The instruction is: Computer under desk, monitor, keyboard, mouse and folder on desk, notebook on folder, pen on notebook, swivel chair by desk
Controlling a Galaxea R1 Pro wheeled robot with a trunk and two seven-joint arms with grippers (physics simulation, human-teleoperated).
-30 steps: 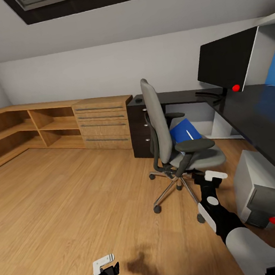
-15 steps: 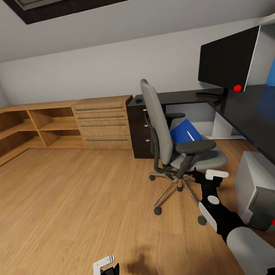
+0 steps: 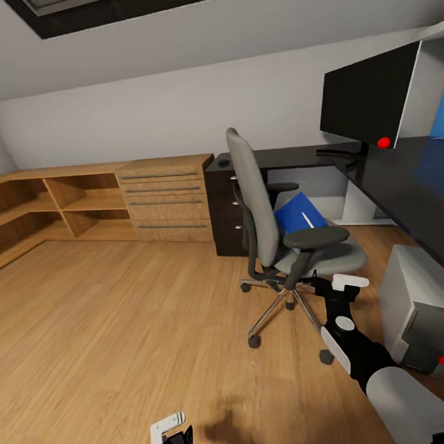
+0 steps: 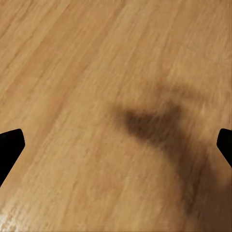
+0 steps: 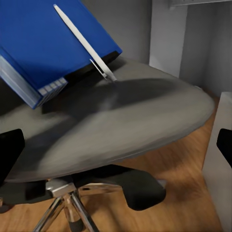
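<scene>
Nothing moved since before, both pincers spread, flat blue folder propped on padded grey swivel chair

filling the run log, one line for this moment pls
right gripper: open, near swivel chair | folder, pen on seat | left gripper: open, over floor

Folder partly hidden behind swivel chair back; desk cut off at edge.
</scene>
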